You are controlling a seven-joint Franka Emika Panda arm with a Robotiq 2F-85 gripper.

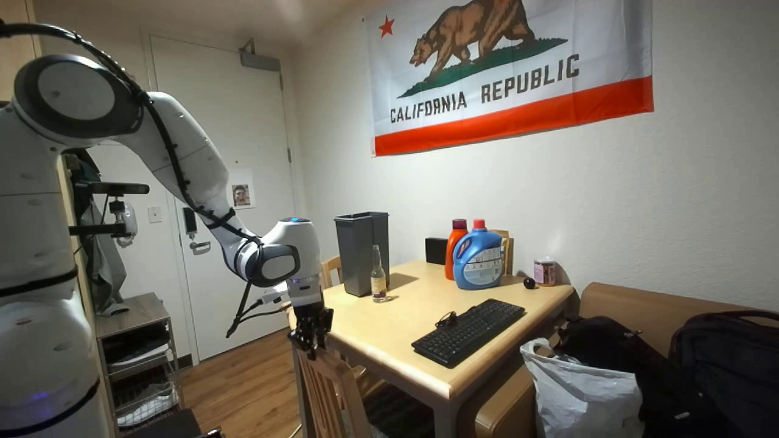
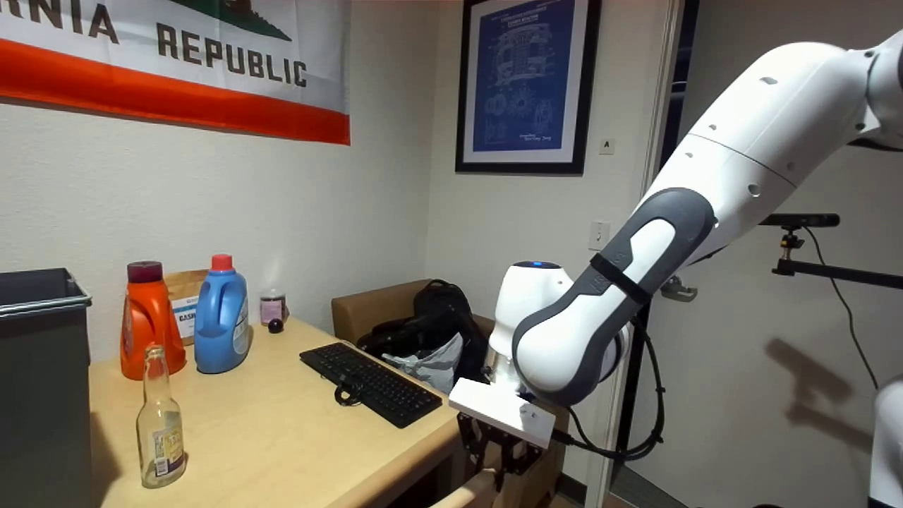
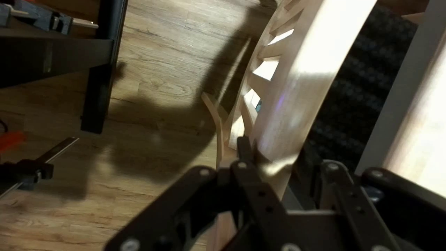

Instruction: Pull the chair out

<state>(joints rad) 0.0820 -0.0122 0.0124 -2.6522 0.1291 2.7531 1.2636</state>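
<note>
Tool (image 3: 277, 158) straddling chair (image 3: 292, 90), framed poster (image 2: 528, 85) only in an exterior view

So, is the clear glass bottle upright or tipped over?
Upright: in both exterior views the clear glass bottle stands on its base on the light wooden table, neck pointing up.
</note>
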